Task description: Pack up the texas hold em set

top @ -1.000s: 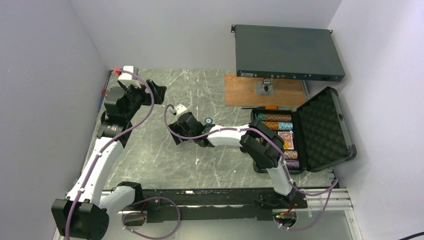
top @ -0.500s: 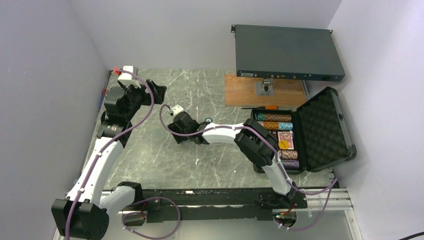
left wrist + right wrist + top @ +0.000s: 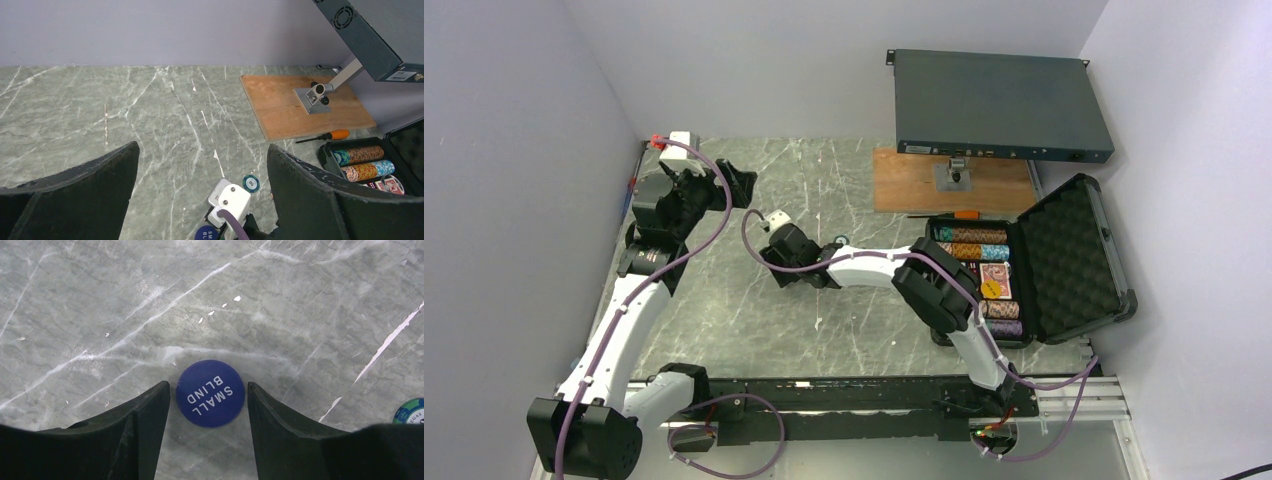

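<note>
Blue SMALL BLIND button point(image 3: 210, 393) lies flat on the marble table point(image 3: 300, 290), between the right gripper's point(image 3: 209, 386) parted fingers, slim gap each side. Thin, stiff, slick, probably light: pinch opposite rim edges. Left gripper point(image 3: 202, 150) gapes wide, empty.

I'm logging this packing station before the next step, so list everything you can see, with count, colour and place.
table: one, grey-green marble, under everything
case: one, black, open, right of table
chip rows: several, striped, inside the case
cards: count unclear, red, inside the case
yellow button: one, inside the case
blue button: one, flat on table, centre
loose chip: one, teal, on table near the blue button
screwdriver: one, orange handle, beside the board
board: one, brown wood, far right
flat box: one, dark grey, on a stand over the board
left gripper: black, open, empty, far left
right gripper: black, open, straddling the blue button
</note>
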Motion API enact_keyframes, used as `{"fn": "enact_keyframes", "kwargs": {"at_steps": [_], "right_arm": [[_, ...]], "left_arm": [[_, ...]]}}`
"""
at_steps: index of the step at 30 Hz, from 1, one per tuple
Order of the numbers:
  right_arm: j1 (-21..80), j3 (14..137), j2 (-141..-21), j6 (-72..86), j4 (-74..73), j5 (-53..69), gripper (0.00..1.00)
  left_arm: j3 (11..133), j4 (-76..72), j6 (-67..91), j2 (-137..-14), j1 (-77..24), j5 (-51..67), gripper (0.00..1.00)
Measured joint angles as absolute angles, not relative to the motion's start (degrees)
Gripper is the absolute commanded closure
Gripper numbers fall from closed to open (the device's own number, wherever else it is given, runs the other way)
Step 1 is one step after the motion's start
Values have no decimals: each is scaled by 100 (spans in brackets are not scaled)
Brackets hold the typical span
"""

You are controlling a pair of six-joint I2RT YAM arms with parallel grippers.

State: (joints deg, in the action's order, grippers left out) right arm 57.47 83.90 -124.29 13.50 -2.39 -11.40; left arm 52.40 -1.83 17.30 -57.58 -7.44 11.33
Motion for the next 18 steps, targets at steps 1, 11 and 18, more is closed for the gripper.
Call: {"fn": "enact_keyframes", "kwargs": {"at_steps": [1,11,18], "right_arm": [[5749,8390,-12429,1341,-255,-1162,39],[5758,8589,-12479,1304,-593,-1205,42],[5758,8718,-12529,1308,-740,-1127,50]], "left_arm": [[5240,-185,1730,-5758,-742,1135,1],[5240,-185,1732,-5758,-731,1164,1],[5240,-187,1750,-5758,-725,1173,1]]}}
